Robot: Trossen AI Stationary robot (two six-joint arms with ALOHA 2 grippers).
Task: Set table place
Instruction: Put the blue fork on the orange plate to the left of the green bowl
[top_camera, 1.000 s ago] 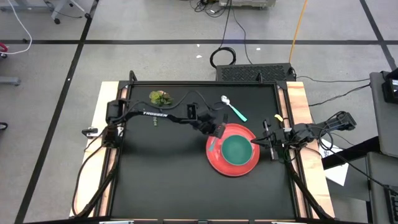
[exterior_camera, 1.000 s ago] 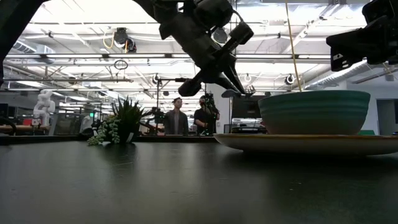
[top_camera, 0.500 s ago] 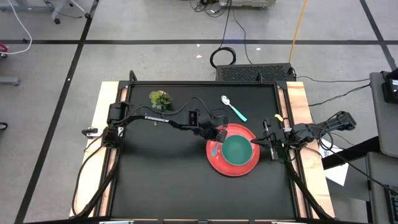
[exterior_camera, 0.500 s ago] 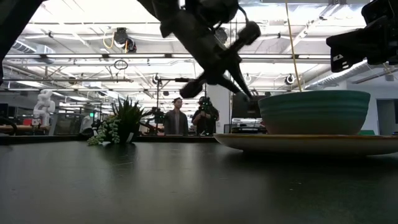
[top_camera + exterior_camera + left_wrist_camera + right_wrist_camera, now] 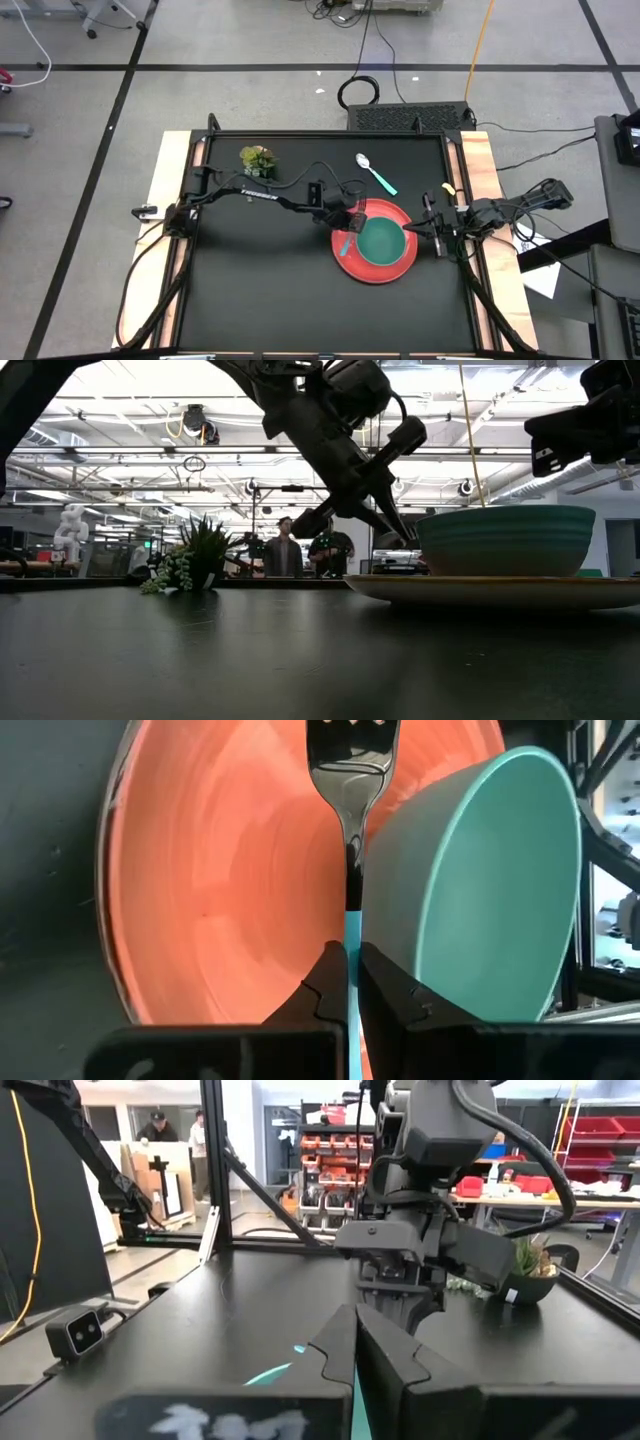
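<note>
The red plate (image 5: pixel 378 250) sits on the right half of the black table (image 5: pixel 250 290), with the teal bowl (image 5: pixel 381 241) standing upright on it, a little toward the plate's right side. In the low view the bowl (image 5: pixel 505 540) rises well above the plate's rim (image 5: pixel 500 592). The blue-handled fork (image 5: pixel 351 830) is in the left gripper (image 5: pixel 347 224), whose two fingers are clamped together on the thin handle; the fork's tines point out over the bare red surface of the plate (image 5: pixel 230 890), and its neck runs just beside the outer wall of the bowl (image 5: pixel 480 880). I cannot tell whether the tines touch the plate. From the table's level that gripper (image 5: pixel 385 510) hangs tilted downward just to the left of the bowl, above the plate's edge.

The teal-handled spoon (image 5: pixel 376 174) lies flat on the table behind the plate, apart from it, bowl end pointing to the far left. A small green plant sprig (image 5: pixel 259 158) stands near the far left corner, well apart from everything else.

The right gripper (image 5: pixel 432 228) waits at the table's right edge, just beside the plate, fingers pressed together with nothing between them. Two people (image 5: pixel 300 550) stand far off in the room behind the table
</note>
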